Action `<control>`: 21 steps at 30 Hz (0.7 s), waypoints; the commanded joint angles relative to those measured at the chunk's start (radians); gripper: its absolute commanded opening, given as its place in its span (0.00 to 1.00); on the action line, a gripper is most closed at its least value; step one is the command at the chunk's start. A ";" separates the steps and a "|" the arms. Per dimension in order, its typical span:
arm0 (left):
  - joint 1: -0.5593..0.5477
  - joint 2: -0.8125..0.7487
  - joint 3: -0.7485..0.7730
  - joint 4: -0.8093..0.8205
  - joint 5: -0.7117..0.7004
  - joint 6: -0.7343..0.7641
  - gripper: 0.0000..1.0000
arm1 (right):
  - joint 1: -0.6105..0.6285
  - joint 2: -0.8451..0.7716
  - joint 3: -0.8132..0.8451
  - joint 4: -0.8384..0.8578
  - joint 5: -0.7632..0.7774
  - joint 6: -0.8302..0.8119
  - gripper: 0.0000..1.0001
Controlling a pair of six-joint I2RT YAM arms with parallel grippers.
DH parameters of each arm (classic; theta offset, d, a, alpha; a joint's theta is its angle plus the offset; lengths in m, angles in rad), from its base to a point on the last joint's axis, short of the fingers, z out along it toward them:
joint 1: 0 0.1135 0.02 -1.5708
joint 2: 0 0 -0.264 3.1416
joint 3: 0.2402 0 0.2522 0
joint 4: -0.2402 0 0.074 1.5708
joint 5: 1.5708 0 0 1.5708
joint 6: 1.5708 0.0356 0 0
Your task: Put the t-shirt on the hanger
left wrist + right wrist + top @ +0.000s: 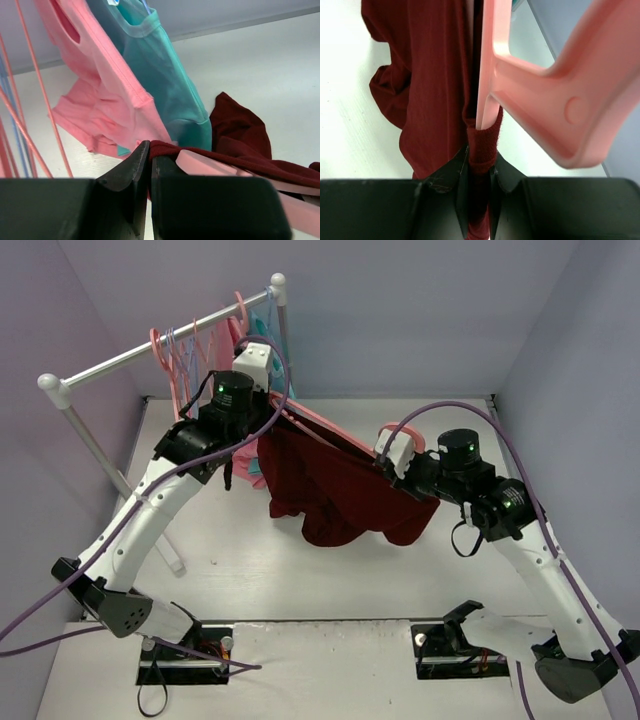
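Observation:
The dark maroon t-shirt (340, 495) hangs in the air between my two grippers, draped over the salmon-pink hanger (335, 432). My left gripper (272, 422) is shut on one edge of the shirt next to the hanger's arm; in the left wrist view the jaws (149, 149) pinch maroon fabric (240, 135) beside the hanger (210, 167). My right gripper (388, 468) is shut on the shirt's ribbed edge; in the right wrist view (480, 162) the fabric (430, 75) wraps a hanger bar, with the hanger's thick part (560, 90) above.
A white clothes rack (160, 345) stands at the back left with lavender hangers (180, 365). A pink garment (100, 90) and a teal garment (160, 65) hang from it, close behind my left gripper. Walls enclose the table on three sides.

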 commanded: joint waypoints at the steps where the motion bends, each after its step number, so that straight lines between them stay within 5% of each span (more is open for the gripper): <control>1: 0.048 0.004 0.141 0.003 -0.092 0.109 0.00 | 0.021 0.011 0.028 -0.025 0.056 -0.045 0.00; 12: 0.078 0.060 0.287 -0.017 -0.108 0.214 0.00 | 0.052 0.024 0.031 -0.056 0.073 -0.063 0.00; 21: 0.060 0.014 0.317 -0.043 0.081 0.289 0.00 | 0.091 0.079 0.071 -0.089 0.091 -0.063 0.00</control>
